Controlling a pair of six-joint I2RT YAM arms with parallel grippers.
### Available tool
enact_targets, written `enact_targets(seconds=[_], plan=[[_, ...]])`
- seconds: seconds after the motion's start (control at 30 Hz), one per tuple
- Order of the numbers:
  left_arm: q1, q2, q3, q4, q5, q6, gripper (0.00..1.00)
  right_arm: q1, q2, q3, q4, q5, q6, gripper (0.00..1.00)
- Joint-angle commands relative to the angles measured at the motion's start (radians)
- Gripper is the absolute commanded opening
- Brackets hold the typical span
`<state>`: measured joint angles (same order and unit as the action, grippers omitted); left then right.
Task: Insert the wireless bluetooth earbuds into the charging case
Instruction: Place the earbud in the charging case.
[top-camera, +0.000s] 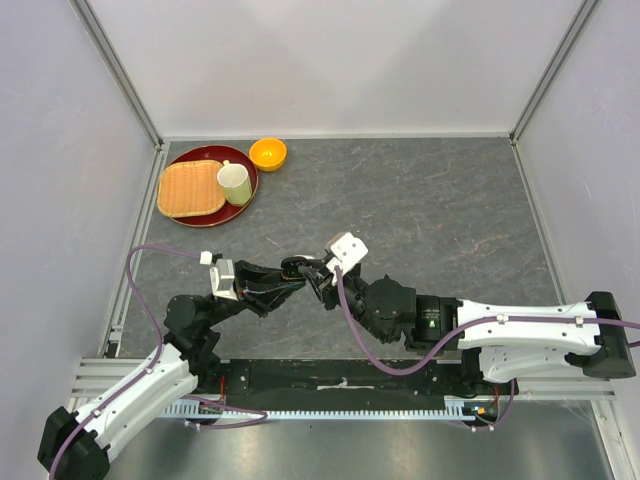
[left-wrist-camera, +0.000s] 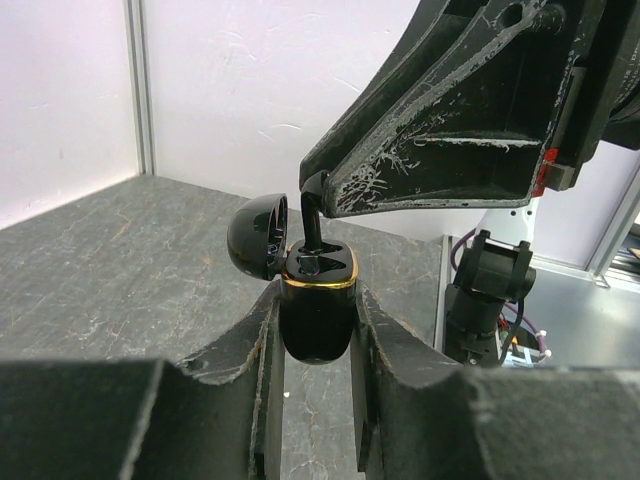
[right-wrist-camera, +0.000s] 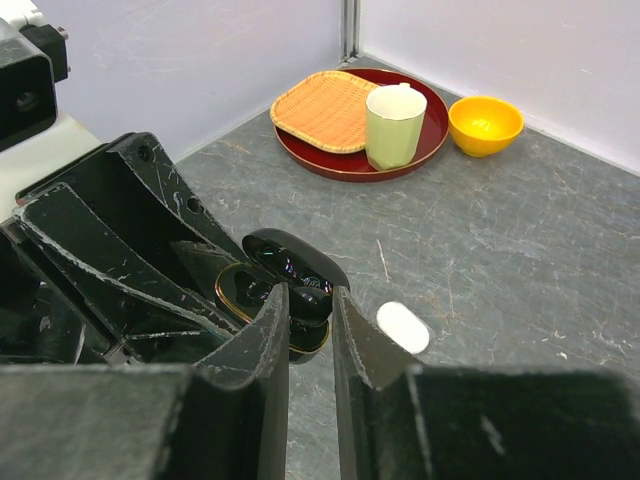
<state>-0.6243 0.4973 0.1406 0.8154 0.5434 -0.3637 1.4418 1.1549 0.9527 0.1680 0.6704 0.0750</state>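
Step in hand: a bud is being seated in its slot. The black charging case (left-wrist-camera: 318, 300) is being held upright above the desk (left-wrist-camera: 120, 260) by the left fingers (left-wrist-camera: 262, 350), which are clamped on its lower body. The lid (left-wrist-camera: 258, 238) is hanging open to one side.

A black earbud (left-wrist-camera: 312, 215) is being pinched by the right fingers (right-wrist-camera: 262, 340), closed on its head, w/ the stem pointing down. The stem tip is being brought to the case's mouth, at or just inside it; how deep can't be told.

A small white pebble-shaped item (right-wrist-camera: 403, 327) is lying on the desk near the case, untouched. Whether it's a 2nd case can't be told. No other buds are being shown in any view.

Judgement: task is prob. mid-way at best, since only one bud is being inserted and the rest are unaccounted for. Next move prob. calls for:
- a short straight push down along the slot axis, stem lined up w/ its socket
- the case being held steady by the left fingers
- the right fingers then being opened & lifted clear w/o dragging the bud back out

Risk: if the bud is being held tilted in the pinch, it may jam on the gold rim.
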Motion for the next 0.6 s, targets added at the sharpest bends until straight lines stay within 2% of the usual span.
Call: enact_targets(seconds=[0.0, 0.3, 0.57], plan=[[0.0, -0.005, 0.031, 0.067, -0.037, 0.048, 0.02, 0.002, 0.011, 0.058, -0.085, 0.023, 0.017, 0.08], [0.001, 0.012, 0.037, 0.087, -0.036, 0.049, 0.02, 0.002, 0.017, 0.064, -0.097, 0.001, 0.066, 0.12], [0.001, 0.011, 0.039, 0.09, -0.034, 0.048, 0.02, 0.002, 0.017, 0.073, -0.108, 0.003, 0.075, 0.2]])
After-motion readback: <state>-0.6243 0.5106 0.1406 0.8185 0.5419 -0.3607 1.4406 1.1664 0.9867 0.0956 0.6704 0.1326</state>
